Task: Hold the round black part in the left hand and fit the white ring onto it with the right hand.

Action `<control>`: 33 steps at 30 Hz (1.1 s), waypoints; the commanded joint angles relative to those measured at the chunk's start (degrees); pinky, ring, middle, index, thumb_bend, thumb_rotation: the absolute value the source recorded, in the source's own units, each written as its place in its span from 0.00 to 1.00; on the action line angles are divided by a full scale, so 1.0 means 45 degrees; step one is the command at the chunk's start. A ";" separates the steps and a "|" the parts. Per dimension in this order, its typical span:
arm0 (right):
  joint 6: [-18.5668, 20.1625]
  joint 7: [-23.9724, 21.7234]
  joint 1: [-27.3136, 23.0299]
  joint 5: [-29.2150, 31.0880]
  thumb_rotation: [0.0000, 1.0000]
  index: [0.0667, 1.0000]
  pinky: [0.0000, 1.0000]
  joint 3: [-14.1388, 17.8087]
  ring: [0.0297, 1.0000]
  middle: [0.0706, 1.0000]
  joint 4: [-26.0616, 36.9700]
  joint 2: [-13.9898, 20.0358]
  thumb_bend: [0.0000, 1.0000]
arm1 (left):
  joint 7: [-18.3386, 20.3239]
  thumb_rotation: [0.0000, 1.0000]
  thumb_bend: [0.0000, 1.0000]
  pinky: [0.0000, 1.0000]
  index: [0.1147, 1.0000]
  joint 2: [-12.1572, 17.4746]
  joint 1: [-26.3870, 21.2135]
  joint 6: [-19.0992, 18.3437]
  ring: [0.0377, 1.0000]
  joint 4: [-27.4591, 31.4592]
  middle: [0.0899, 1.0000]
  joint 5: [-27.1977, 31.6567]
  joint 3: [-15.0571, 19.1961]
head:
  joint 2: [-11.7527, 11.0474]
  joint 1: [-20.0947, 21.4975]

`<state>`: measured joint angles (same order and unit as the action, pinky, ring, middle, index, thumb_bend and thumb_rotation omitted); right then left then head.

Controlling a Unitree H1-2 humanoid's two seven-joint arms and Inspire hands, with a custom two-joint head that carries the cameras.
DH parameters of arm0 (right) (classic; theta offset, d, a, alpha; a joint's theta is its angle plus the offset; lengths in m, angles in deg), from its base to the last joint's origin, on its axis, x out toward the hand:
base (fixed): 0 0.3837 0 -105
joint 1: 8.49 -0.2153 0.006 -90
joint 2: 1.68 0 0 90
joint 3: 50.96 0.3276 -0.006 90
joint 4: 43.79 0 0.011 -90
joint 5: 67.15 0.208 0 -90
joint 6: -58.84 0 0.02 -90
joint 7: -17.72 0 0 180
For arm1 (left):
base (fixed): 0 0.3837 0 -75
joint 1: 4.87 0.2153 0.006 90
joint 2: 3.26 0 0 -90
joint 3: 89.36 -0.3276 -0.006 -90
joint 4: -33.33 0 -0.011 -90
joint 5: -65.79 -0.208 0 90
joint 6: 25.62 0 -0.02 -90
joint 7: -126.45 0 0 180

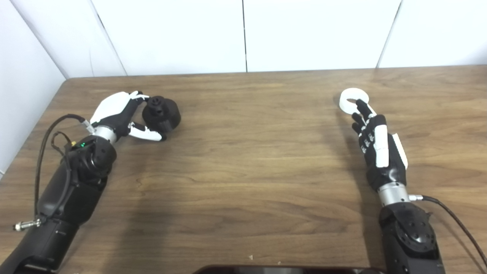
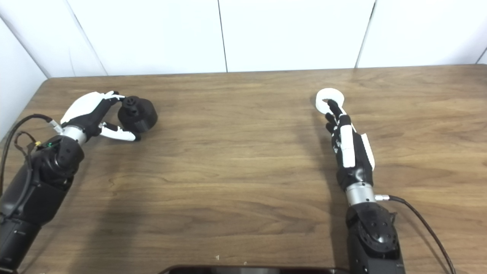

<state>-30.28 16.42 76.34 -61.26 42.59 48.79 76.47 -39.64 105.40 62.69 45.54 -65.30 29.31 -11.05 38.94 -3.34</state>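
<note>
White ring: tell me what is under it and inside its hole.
The white ring lies flat on the wooden table. The right hand has a fingertip at its hole, covering part of it; whether it touches cannot be told.

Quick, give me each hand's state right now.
Left hand: open, fingers and thumb spread around the round black part, not yet closed on it.
Right hand: open, fingertips at the white ring, not gripping it.

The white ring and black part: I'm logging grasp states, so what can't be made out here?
- White ring: the right hand fingertips cover its near rim in both views; contact unclear.
- Round black part: the left hand's fingertip contact at its far side is unclear, so grip is uncertain.
- Dark object: cut off by the bottom edge.
</note>
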 commanded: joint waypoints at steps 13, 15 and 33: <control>-0.0470 -0.0110 0.0130 -0.0033 1.00 0.91 1.00 0.0045 0.95 0.97 -0.0017 0.0147 0.67 | -0.0245 0.36 0.99 1.00 0.79 0.0246 -0.0686 0.0399 1.00 -0.0136 0.99 -0.0385 -0.0053 | 0.0016 0.0030; -0.0507 -0.0113 0.0126 -0.0057 1.00 0.91 1.00 0.0038 0.95 0.97 -0.0040 0.0151 0.66 | -0.0231 0.36 0.98 1.00 0.79 0.0249 -0.0677 0.0424 1.00 -0.0115 0.99 -0.0397 -0.0048 | 0.0011 0.0049; -0.0453 -0.0145 0.0188 0.0006 1.00 0.91 1.00 0.0038 0.96 0.97 0.0006 0.0129 0.68 | -0.0198 0.32 0.92 1.00 0.74 0.0283 -0.0699 0.0591 1.00 -0.0185 0.98 -0.0397 -0.0065 | 0.0111 0.0082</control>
<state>-30.29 16.18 76.44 -61.52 42.52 48.82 76.90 -40.11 105.30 61.64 47.34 -66.50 28.07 -11.63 39.37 -2.90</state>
